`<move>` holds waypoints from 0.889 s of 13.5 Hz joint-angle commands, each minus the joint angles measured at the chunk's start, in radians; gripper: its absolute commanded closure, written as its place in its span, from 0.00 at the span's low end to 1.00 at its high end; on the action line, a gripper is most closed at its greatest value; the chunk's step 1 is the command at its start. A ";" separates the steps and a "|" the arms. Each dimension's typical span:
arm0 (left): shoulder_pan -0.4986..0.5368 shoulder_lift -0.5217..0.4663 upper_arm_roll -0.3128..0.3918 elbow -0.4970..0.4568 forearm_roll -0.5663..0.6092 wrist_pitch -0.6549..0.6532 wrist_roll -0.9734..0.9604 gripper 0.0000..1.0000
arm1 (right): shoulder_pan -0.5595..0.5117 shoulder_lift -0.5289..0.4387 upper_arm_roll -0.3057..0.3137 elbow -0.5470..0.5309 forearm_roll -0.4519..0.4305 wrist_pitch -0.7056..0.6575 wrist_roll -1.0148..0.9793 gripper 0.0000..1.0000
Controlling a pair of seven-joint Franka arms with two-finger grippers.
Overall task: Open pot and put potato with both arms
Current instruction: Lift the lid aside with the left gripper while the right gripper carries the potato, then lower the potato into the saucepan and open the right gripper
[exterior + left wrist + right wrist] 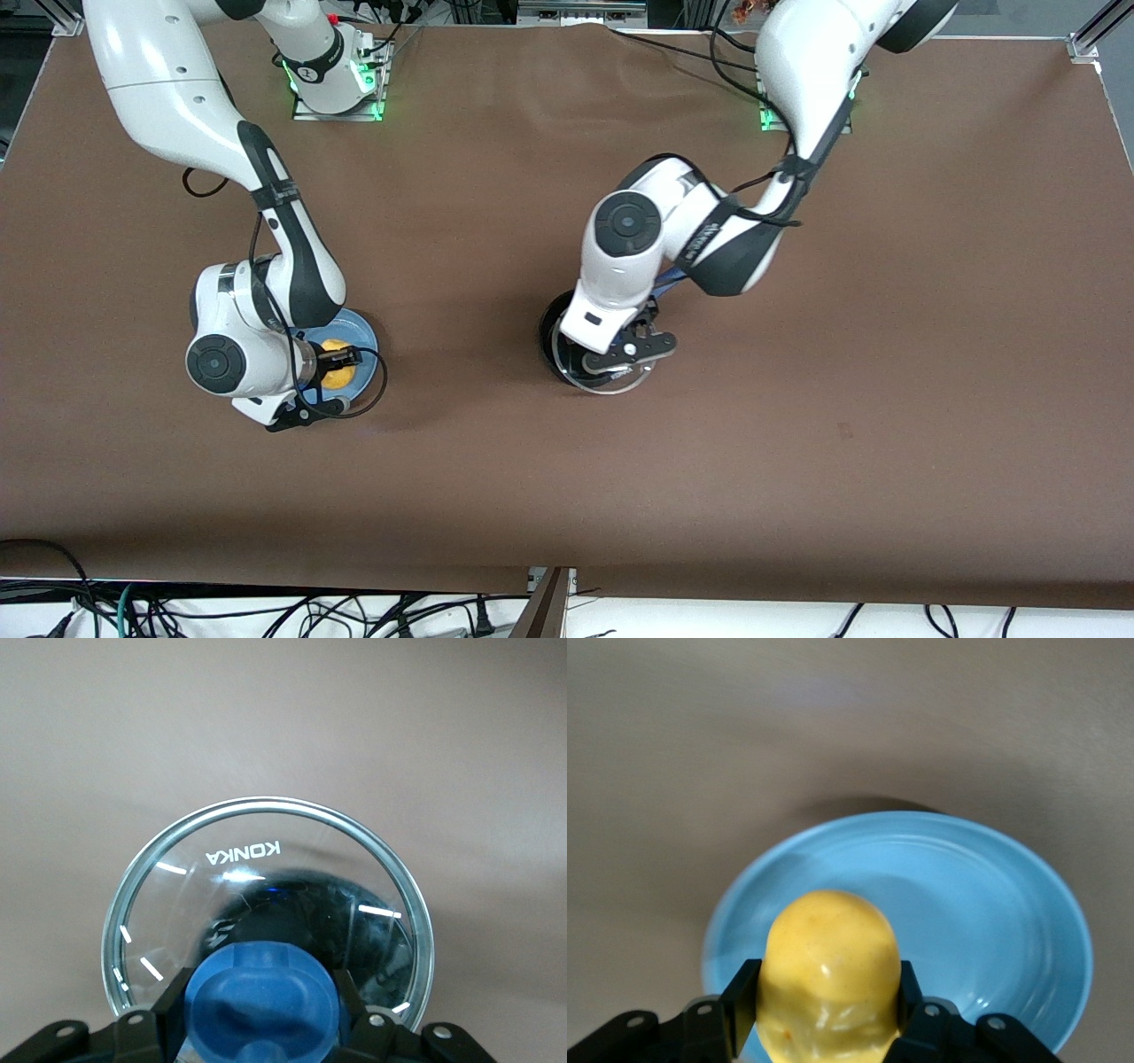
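The black pot (551,335) stands mid-table, its blue handle (669,282) mostly hidden under the left arm. My left gripper (620,350) is shut on the blue knob (266,1001) of the clear glass lid (266,859). The lid (611,383) sits slightly raised and offset from the pot toward the front camera. My right gripper (337,379) is shut on the yellow potato (333,372) over the light-blue plate (361,330). In the right wrist view the potato (830,974) sits between the black fingers (740,997), with the plate (983,904) under it.
Brown table surface (797,399) lies all around the pot and the plate. A cable loop (376,390) hangs from the right wrist beside the plate. The arm bases (337,89) stand along the table edge farthest from the front camera.
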 commanded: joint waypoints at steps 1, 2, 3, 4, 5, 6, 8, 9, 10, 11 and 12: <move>0.118 -0.126 -0.011 -0.104 -0.049 -0.014 0.183 0.46 | 0.073 -0.018 0.031 0.127 0.064 -0.156 0.165 0.92; 0.154 -0.159 -0.006 -0.150 -0.051 -0.016 0.246 0.46 | 0.107 -0.018 0.041 0.137 0.096 -0.159 0.256 0.91; 0.201 -0.196 -0.003 -0.210 -0.051 -0.014 0.310 0.47 | 0.147 -0.018 0.042 0.151 0.120 -0.153 0.355 0.91; 0.252 -0.227 -0.003 -0.259 -0.051 -0.011 0.391 0.47 | 0.194 -0.014 0.044 0.164 0.136 -0.142 0.446 0.91; 0.295 -0.253 -0.001 -0.294 -0.051 -0.011 0.475 0.48 | 0.234 0.000 0.045 0.183 0.154 -0.117 0.532 0.90; 0.335 -0.278 0.000 -0.328 -0.051 -0.008 0.548 0.48 | 0.278 0.008 0.045 0.189 0.192 -0.066 0.613 0.90; 0.404 -0.316 0.003 -0.388 -0.065 0.012 0.677 0.48 | 0.358 0.031 0.045 0.191 0.242 0.038 0.736 0.90; 0.421 -0.341 0.038 -0.435 -0.087 0.039 0.756 0.48 | 0.394 0.042 0.045 0.191 0.243 0.080 0.791 0.90; 0.424 -0.367 0.090 -0.497 -0.117 0.094 0.856 0.48 | 0.417 0.048 0.045 0.192 0.243 0.109 0.830 0.87; 0.424 -0.391 0.148 -0.575 -0.158 0.166 0.974 0.48 | 0.432 0.055 0.045 0.192 0.243 0.130 0.847 0.84; 0.424 -0.408 0.202 -0.650 -0.201 0.240 1.081 0.48 | 0.434 0.060 0.045 0.192 0.243 0.146 0.847 0.70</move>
